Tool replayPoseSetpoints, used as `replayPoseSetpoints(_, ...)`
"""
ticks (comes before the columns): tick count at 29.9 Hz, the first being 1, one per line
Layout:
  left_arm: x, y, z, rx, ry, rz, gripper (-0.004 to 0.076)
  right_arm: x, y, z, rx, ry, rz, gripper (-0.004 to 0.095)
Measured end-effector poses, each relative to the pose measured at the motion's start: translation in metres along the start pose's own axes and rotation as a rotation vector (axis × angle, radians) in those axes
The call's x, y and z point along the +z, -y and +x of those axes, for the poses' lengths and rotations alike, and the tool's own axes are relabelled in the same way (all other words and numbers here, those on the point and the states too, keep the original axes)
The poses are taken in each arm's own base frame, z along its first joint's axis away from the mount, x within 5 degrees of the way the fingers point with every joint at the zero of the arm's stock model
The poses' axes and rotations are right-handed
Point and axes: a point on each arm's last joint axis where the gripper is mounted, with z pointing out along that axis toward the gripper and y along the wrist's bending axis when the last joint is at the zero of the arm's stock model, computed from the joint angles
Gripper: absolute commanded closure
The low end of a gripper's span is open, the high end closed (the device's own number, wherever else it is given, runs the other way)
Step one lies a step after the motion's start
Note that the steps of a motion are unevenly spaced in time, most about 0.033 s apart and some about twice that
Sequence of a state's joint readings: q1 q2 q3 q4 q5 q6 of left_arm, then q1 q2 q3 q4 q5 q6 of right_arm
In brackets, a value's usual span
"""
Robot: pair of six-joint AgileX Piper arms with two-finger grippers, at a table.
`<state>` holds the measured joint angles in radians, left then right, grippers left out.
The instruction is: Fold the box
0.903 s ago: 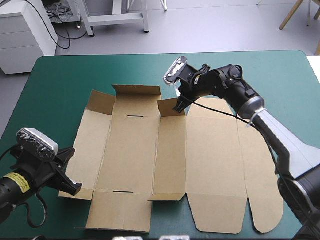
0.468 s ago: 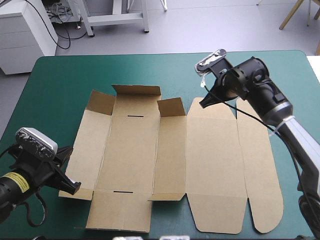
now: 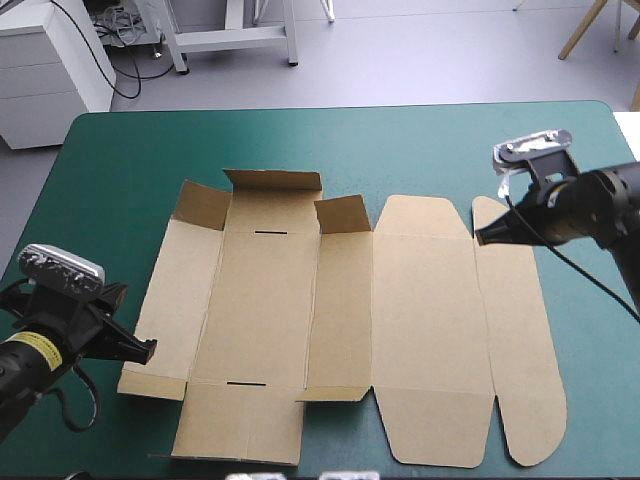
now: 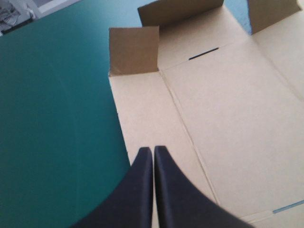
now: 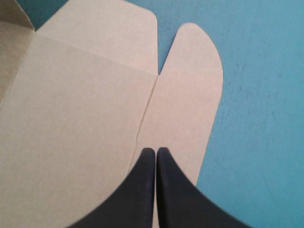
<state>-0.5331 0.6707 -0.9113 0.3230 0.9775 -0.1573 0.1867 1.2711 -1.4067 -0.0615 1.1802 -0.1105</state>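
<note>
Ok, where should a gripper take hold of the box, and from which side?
Probably the raised far flap of the box: it stands up off the table, so its top edge can be pinched from above. The wide panels lie flat.

Matt brown board box (image 3: 340,320) on smooth, matt teal-green cover (image 3: 120,160).

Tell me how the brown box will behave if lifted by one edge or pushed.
The box is a thin, wide sheet lying flat, so probably light and apt to slide on the teal-green cover when pushed. Its crease lines suggest it would sag or fold there rather than lift stiffly. The far flaps stand up, so they likely hinge easily.
</note>
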Motion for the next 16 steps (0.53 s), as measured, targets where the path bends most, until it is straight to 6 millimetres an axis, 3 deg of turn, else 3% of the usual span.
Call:
replayPoseSetpoints(8, 0.040, 0.008, -0.010, 0.035, -0.186, -0.030, 0.0706, -0.021, -0.007, 0.071, 0.019, -0.009, -0.006, 0.0922)
replayPoseSetpoints(16, 0.068, 0.013, -0.054, 0.042, -0.240, -0.037, 0.0706, -0.041, -0.013, 0.121, 0.028, 0.040, -0.002, 0.0922)
